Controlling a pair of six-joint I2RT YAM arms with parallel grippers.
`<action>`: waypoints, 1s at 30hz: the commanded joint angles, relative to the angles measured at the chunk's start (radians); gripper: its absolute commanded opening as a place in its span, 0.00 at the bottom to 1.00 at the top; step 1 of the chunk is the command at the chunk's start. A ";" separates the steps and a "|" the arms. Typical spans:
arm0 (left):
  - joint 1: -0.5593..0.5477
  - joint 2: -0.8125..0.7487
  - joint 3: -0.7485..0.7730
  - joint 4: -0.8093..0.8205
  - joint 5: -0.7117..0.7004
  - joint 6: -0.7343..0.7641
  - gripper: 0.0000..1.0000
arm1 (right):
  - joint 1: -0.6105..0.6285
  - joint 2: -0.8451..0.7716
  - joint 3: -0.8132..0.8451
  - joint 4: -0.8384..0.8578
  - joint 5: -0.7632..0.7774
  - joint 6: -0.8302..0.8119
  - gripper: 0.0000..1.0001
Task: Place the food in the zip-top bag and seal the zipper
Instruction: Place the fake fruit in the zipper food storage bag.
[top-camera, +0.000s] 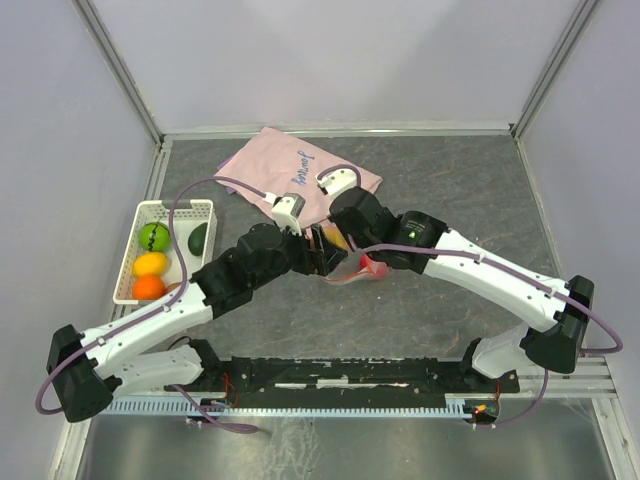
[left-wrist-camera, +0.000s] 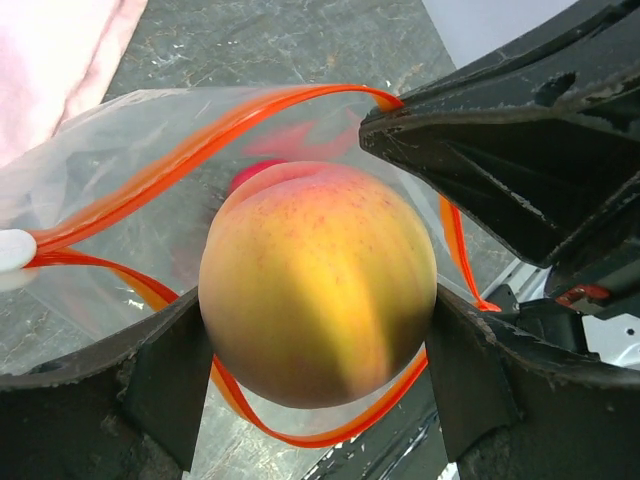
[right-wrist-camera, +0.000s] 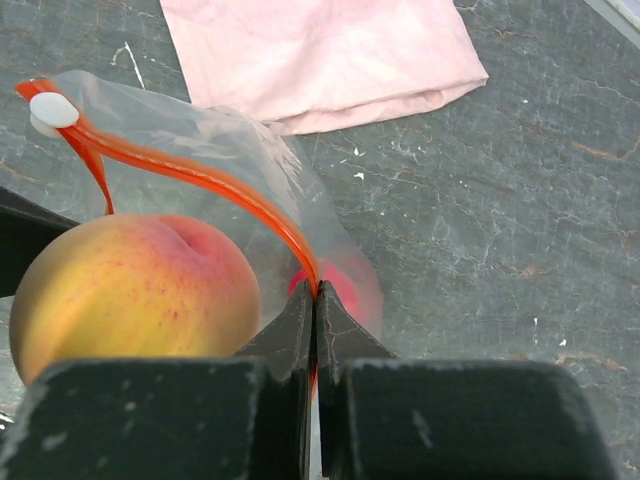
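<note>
left hand (left-wrist-camera: 320, 372) grips speckled yellow-red peach (left-wrist-camera: 315, 270)

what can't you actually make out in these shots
Top view: the arms cover most of the zip-top bag.
Left wrist view: the peach hides all but a sliver of the red fruit in the bag.
Right wrist view: the bag's plastic blurs that fruit; the right gripper, shut on the zipper, covers its lower part.
Whether the peach is inside the bag's mouth: unclear everywhere.
</note>
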 joint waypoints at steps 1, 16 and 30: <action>-0.010 0.016 0.045 -0.006 -0.099 0.035 0.82 | 0.005 -0.005 0.008 0.057 -0.007 0.020 0.02; -0.013 0.046 0.093 -0.070 -0.140 0.002 0.95 | 0.006 -0.023 -0.020 0.062 0.000 0.025 0.02; -0.009 -0.066 0.205 -0.329 -0.345 0.024 0.99 | -0.041 -0.058 -0.059 0.057 0.119 -0.013 0.03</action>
